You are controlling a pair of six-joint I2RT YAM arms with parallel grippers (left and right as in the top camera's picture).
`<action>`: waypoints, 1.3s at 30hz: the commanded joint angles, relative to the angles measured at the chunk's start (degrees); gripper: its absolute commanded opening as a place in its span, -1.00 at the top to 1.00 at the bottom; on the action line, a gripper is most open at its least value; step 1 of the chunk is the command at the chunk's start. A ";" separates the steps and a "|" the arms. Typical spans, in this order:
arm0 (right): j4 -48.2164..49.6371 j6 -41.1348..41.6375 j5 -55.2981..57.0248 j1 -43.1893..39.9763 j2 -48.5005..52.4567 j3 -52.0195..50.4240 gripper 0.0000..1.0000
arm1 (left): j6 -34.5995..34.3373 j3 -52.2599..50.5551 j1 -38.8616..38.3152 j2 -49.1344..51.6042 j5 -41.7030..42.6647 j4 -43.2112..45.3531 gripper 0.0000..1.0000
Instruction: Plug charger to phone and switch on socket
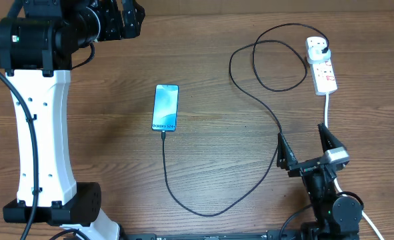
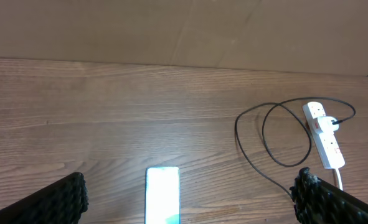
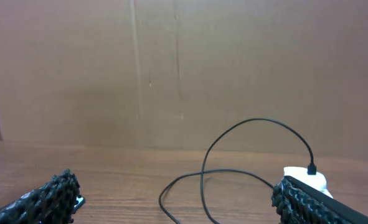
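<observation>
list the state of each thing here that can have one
phone, lying flat, screen lit, charger tip at its lower edge
charger, plug in the socket, tip looks seated in the phone, cable looped loose
socket, charger plug in it, switch position too small to tell
left tool, open, empty
right tool, open, empty

From overhead, the left gripper [image 1: 125, 17] is a dark mass cut off by the top edge. The socket [image 1: 322, 67] switches are too small to read, and so is the charger [image 1: 164, 157] tip at the phone [image 1: 165, 107]. The white cord [image 1: 327, 107] vanishes behind the right gripper [image 1: 301, 131]. The left wrist view crops the phone, and its screen is washed out. The right wrist view hides most of the socket behind the gripper.
</observation>
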 commanded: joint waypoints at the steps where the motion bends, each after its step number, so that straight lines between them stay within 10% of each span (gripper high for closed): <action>1: -1.05 -0.04 0.76 0.35 -0.76 -1.01 -1.00 | -0.81 -0.15 0.26 0.61 -0.13 0.17 -1.00; 39: -11.17 0.17 0.98 0.70 -1.73 -1.01 -1.00 | -0.81 -0.15 0.26 0.63 -0.13 0.17 -1.00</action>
